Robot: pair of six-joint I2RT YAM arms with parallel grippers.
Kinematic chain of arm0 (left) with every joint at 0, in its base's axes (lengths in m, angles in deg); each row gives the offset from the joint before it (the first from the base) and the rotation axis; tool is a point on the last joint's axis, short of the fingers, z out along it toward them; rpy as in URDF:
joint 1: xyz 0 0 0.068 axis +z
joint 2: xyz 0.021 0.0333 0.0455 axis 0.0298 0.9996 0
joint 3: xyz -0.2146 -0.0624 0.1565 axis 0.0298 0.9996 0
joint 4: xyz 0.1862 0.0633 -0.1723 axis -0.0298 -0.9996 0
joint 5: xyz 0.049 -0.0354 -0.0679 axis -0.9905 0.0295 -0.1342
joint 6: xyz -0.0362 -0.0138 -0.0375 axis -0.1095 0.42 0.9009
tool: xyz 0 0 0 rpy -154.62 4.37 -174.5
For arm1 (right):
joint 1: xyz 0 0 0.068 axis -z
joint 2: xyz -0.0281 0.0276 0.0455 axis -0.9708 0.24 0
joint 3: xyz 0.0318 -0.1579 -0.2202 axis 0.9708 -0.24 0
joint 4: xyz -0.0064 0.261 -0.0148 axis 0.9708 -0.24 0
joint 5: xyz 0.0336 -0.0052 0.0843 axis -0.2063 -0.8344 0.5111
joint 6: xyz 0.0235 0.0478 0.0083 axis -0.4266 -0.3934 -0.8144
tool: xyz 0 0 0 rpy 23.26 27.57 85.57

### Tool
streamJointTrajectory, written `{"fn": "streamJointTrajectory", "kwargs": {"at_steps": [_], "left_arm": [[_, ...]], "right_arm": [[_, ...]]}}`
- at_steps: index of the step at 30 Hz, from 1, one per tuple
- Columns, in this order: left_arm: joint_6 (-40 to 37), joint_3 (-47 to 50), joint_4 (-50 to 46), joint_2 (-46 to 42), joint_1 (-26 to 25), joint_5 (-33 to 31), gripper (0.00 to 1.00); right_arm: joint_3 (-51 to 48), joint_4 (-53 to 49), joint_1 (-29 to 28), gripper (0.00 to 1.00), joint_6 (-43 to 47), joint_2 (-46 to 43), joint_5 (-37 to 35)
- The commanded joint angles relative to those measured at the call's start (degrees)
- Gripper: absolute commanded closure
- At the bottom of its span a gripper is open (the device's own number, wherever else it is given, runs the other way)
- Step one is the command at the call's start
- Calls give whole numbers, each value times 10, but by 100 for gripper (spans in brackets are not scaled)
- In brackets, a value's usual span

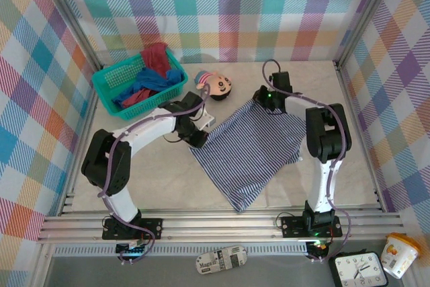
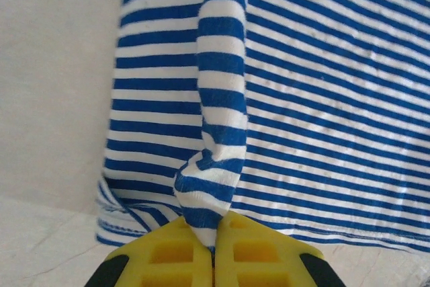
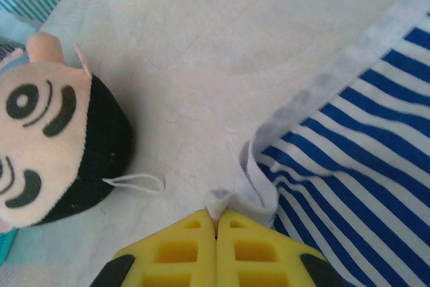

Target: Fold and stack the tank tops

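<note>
At table centre, the striped top (image 1: 248, 149) lies spread flat. Its nine-o'clock edge is pinched by the left gripper (image 2: 213, 252) and its twelve-o'clock hem by the right gripper (image 3: 216, 225), both clamped on cloth. Soft, light fabric is judged to sag, so hems are best gripped. The blue top (image 1: 144, 85) and red top (image 1: 156, 57) are heaped in the basket (image 1: 156, 99) at ten o'clock, their shapes hidden.
</note>
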Motion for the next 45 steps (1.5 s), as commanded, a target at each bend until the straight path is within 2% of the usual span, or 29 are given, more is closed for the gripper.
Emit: {"fn": "streamJointTrajectory", "kwargs": {"at_steps": [1,11,19,25,32,38,45], "left_arm": [[11,20,1,-8,-18,-11,93],[13,43,-7,10,-42,-21,87],[22,78,1,13,-59,-24,84],[24,104,1,-10,-60,-78,85],[34,115,7,-2,-74,-61,82],[50,117,4,-4,-77,-52,75],[40,87,-71,-33,-75,-68,68]], "right_arm": [[-30,44,4,100,-14,-36,24],[-140,89,13,100,-30,-78,40],[-178,71,14,99,-19,-89,44],[-196,65,15,98,4,-110,51],[-216,71,15,96,2,-113,60],[-241,26,15,93,17,-135,50],[-244,-34,16,91,48,-160,19]]}}
